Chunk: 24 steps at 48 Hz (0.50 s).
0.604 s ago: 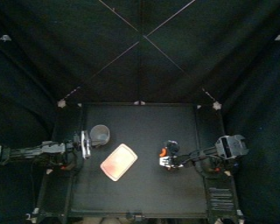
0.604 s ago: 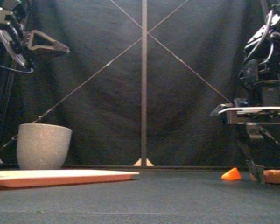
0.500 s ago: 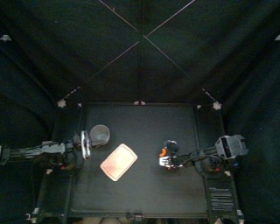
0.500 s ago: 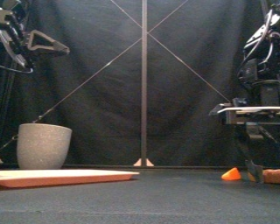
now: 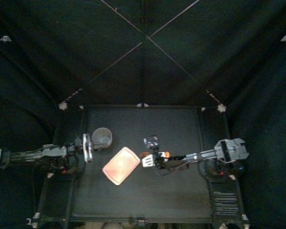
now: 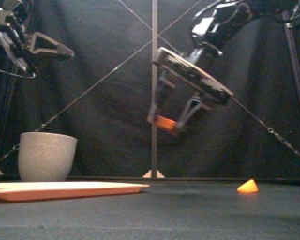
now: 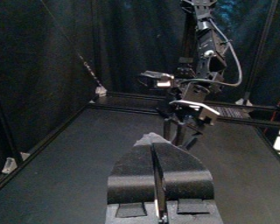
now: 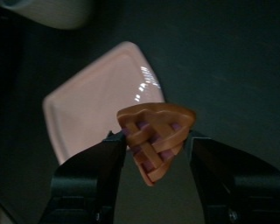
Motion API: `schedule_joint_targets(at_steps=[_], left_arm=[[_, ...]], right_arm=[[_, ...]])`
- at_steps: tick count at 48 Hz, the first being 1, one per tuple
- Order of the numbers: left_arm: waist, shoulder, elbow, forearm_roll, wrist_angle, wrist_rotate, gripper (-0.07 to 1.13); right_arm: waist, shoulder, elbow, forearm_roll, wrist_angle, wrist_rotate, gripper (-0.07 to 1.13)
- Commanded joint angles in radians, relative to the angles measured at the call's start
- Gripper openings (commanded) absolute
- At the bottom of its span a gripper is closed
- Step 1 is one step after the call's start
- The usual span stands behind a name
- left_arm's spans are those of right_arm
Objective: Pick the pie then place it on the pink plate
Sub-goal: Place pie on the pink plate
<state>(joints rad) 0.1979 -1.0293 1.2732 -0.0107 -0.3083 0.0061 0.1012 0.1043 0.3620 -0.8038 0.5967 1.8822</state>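
Right claw (image 8: pixel 157 150) clamps an orange, lattice-topped pie wedge (image 8: pixel 154 131) aloft near the pink plate (image 8: pixel 90 96)

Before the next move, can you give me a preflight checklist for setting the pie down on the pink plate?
1. Grip: ok. The right gripper has its jaws shut on the pie, one on each side.
2. Lift: ok. The front view shows the pie hanging well above the table.
3. Pie over the pink plate: not ok. The top view puts the pie just beside the plate's right edge.
4. Plate surface: ok. Nothing lies on it.
5. Left gripper: ok. It rests at the table's left side, jaws shut, off the path.
6. Grey cup: ok. It stands upright behind the plate, apart from it.
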Motion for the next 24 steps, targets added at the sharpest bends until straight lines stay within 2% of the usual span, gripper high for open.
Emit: schedule_joint_targets(at_steps=[1, 9, 15, 20, 24], left_arm=[[0.003, 0.003, -0.025, 0.009, -0.009, 0.002, -0.02], [0.002, 0.002, -0.029, 0.011, -0.009, 0.002, -0.02], [0.003, 0.002, -0.031, 0.011, -0.009, 0.002, -0.02], [0.003, 0.002, -0.031, 0.012, -0.009, 0.002, -0.01], [0.005, 0.003, -0.032, 0.015, -0.009, 0.002, -0.02]], right_arm=[[-0.003, 0.060, -0.114, -0.084, -0.094, 0.002, 0.53], [-0.017, 0.186, -0.202, -0.083, -0.230, -0.006, 0.53], [-0.029, 0.235, -0.221, -0.083, -0.230, -0.006, 0.56], [-0.029, 0.242, -0.219, -0.086, -0.215, -0.005, 0.68], [-0.029, 0.244, -0.218, -0.092, -0.202, -0.006, 0.83]])
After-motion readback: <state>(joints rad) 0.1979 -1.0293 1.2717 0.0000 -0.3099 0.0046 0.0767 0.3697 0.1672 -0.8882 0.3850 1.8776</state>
